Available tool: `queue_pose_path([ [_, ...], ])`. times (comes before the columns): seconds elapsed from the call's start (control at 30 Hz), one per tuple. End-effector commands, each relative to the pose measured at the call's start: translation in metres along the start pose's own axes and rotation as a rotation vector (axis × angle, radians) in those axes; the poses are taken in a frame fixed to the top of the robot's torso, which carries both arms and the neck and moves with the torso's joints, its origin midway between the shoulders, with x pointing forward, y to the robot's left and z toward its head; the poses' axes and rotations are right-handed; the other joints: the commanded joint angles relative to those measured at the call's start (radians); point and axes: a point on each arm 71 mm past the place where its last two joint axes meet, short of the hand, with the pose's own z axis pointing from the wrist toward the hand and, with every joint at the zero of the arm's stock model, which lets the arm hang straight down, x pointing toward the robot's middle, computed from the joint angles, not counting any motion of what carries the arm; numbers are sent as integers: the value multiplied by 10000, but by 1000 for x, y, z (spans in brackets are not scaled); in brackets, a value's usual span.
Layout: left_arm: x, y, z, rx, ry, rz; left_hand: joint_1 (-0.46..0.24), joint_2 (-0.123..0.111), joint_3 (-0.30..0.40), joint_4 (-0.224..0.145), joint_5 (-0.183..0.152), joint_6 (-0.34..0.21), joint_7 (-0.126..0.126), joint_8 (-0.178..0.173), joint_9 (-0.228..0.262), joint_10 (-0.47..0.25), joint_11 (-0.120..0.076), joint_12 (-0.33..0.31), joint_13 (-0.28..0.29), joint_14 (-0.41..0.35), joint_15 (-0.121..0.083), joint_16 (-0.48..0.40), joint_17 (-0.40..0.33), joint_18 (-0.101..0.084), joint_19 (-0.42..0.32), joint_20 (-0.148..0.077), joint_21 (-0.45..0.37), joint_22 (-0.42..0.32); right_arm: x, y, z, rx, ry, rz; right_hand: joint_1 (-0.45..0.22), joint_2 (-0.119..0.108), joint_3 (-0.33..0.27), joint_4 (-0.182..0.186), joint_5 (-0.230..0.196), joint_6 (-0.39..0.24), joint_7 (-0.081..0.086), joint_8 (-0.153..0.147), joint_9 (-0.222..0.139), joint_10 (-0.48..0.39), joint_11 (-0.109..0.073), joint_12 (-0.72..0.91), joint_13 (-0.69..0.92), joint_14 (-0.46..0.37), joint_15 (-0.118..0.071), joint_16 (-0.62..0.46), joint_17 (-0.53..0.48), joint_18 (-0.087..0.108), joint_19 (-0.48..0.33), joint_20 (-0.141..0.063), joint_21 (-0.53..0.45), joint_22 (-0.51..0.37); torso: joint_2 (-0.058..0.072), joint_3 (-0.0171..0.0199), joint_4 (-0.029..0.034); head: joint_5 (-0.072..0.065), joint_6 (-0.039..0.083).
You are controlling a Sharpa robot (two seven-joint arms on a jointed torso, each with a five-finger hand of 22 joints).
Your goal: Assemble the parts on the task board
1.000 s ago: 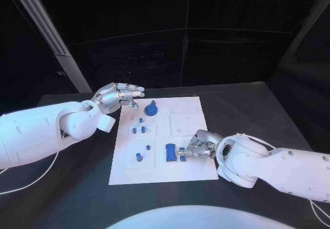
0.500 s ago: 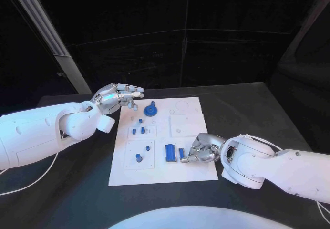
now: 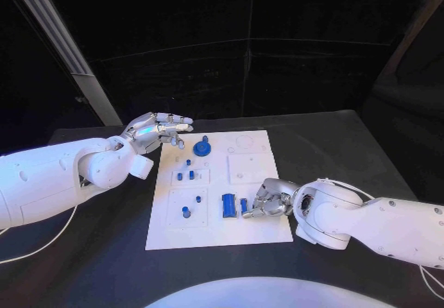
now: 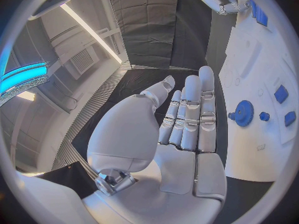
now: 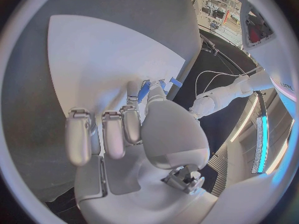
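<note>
1. The right hand [image 3: 266, 200] has its fingertips beside a small blue part [image 3: 244, 206] resting on the white board [image 3: 249, 231].
2. A longer blue bar [image 3: 228, 205] lies just beside it on the board.
3. The left hand [image 3: 157, 130] hovers at the board's far corner, fingers loosely spread, holding nothing, near a blue gear [image 3: 203, 149].
4. To do this well, it likely helps to move the hand slowly and avoid knocking the part.

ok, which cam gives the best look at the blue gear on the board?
Left wrist view: the blue gear sits close and unblocked beside the left hand, teeth and hub visible. The head view shows it whole but small, at the task board's far end. In the right wrist view I can't make it out.
</note>
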Motion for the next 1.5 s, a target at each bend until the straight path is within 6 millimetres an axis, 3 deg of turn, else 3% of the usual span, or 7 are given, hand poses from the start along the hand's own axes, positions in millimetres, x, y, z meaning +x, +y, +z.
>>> queue_pose_path([
  [0.03,1,-1,0,48,133,-36,1,76,-5,-7,40,-72,26,54,0,-88,-7,45,-2,-76,-1,39,-10,136,2,70,-30,-16,0,-1,2,174,32,-126,-66,251,-64,22,190,-15,-44,55,27,131,-16,33,503,756,-67,-32,967,-105,576,-66,-16,2018,3,1,6,-12,-7],
  [0.23,1,-1,1,39,136,-37,1,76,-5,-7,40,-72,26,54,0,-88,-7,45,-2,-76,-1,39,-10,136,2,70,-30,-16,2,-1,4,327,224,-302,345,324,59,-260,420,-37,-98,64,67,124,-65,12,495,755,-103,-37,960,-103,572,-86,-22,2014,2,6,12,-4,-22],
  [0.6,1,-1,1,12,146,-40,13,83,4,-16,44,-83,26,63,-1,-98,-7,48,-3,-82,-1,44,-17,138,-2,70,-30,-18,4,0,5,444,433,-544,992,231,284,-917,-297,-69,-109,60,134,108,-78,-20,488,751,-125,-47,953,-99,559,-123,-42,2001,-4,5,-6,-5,-31],
  [1.0,1,-1,0,28,160,-52,23,81,8,-27,44,-90,26,70,-1,-104,-7,52,-3,-87,-2,47,-22,138,-4,70,-30,-19,-5,-4,-8,-1005,145,817,-33,-268,-461,-511,-421,-521,138,-196,98,-148,130,-624,148,638,38,-341,465,48,185,-3,-512,1538,-43,-4,-13,-6,48],
  [1.1,1,-1,0,93,146,-48,-4,63,-11,-19,37,-91,28,82,0,-104,-3,61,-2,-94,3,50,-29,135,-10,74,-32,-21,-18,-8,-12,-1988,116,2133,158,-109,-531,-522,-1103,-1059,353,-464,14,-1178,337,-2874,-1197,137,216,-1619,-1344,442,-868,164,-1934,197,-79,-33,-23,-39,128],
  [1.3,1,-2,1,234,105,-31,-56,55,-40,6,33,-90,21,107,3,-95,-6,82,2,-103,11,56,-41,133,-19,82,-39,-28,-58,-17,-9,-3385,-858,5006,1277,269,-480,-1074,-656,-1514,649,-762,-115,-3477,613,-7518,-4397,-1543,461,-6745,-6833,1523,-3959,409,-7286,-4501,-197,-112,-76,-79,309],
  [1.5,0,-3,4,428,-121,-214,-123,68,-70,49,30,-68,-4,152,10,-64,-22,117,8,-115,11,65,-58,134,-31,90,-52,-41,-99,-36,3,-3920,-2337,7333,1864,588,-790,-1388,-686,-1772,1095,-1230,-424,-4174,1127,-10106,-7158,-2261,989,-9774,-8150,1507,-4379,866,-9686,-6323,-370,-215,-97,-105,561],
])
